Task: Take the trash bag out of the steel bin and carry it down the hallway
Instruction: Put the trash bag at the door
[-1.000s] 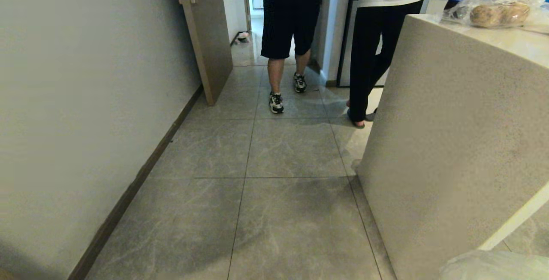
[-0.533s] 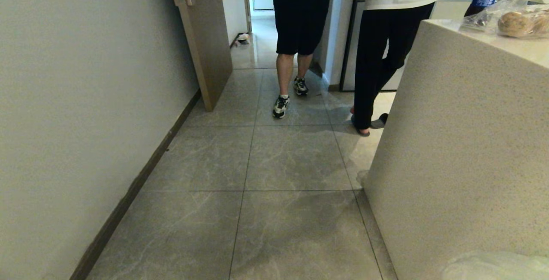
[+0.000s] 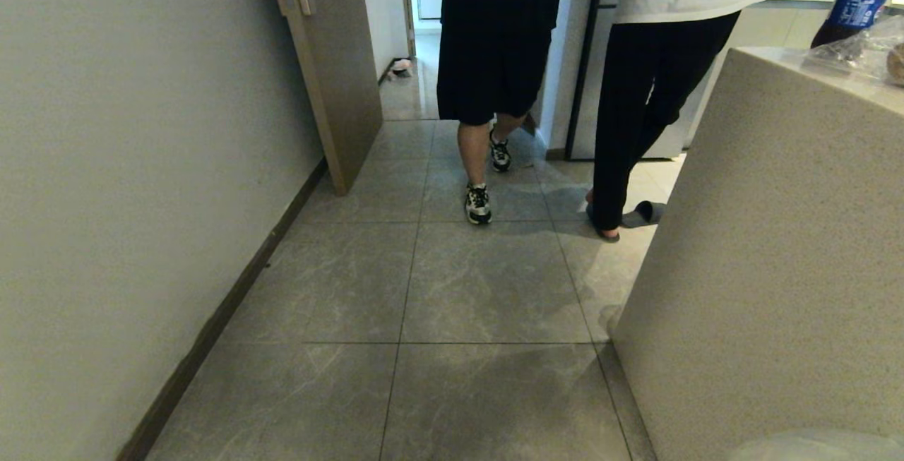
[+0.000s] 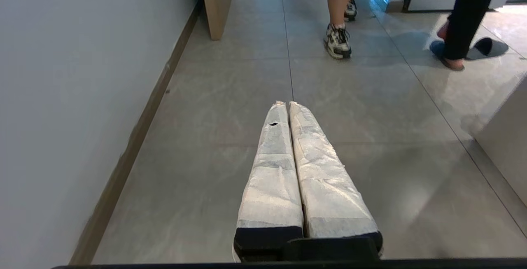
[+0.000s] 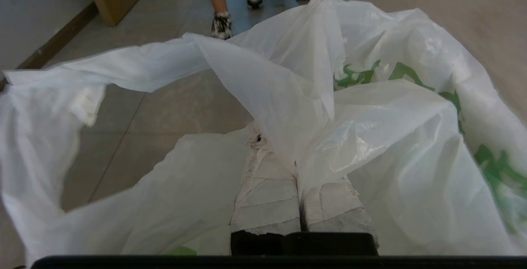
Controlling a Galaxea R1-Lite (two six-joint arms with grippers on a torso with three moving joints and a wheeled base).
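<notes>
1. Right gripper (image 5: 298,178): taped fingers pressed together with a fold of the trash bag (image 5: 370,137) pinched between them. The film rises from the fingertips and billows ahead of and around the gripper; green print shows on the side towards the stone counter (image 3: 763,235).
2. Left gripper (image 4: 288,108): fingers together, nothing between them, pointing forward and down at the floor tiles (image 4: 230,92). Judged idle.
3. Location of the bag: in the head view only a pale edge (image 3: 812,443) shows, low at the foot of the counter. The steel bin is in no view, so the bag is judged already out of it and the carry under way.
4. Governing relation: the hallway (image 3: 480,277) runs lengthwise straight ahead, wall (image 3: 141,164) on one side, counter on the other. The bag hangs on the counter side of that lane, on the right arm; the left arm is on the wall side and bears no load.
5. Obstructions: beyond the counter's near corner, two people (image 3: 494,58) stand across the lane. An open wooden door (image 3: 339,80) juts from the wall opposite. Passage is judged narrow.
6. Not established: contents of the bag, its loop handles, how much film is caught in the grip, and whatever lies beyond the people.
</notes>
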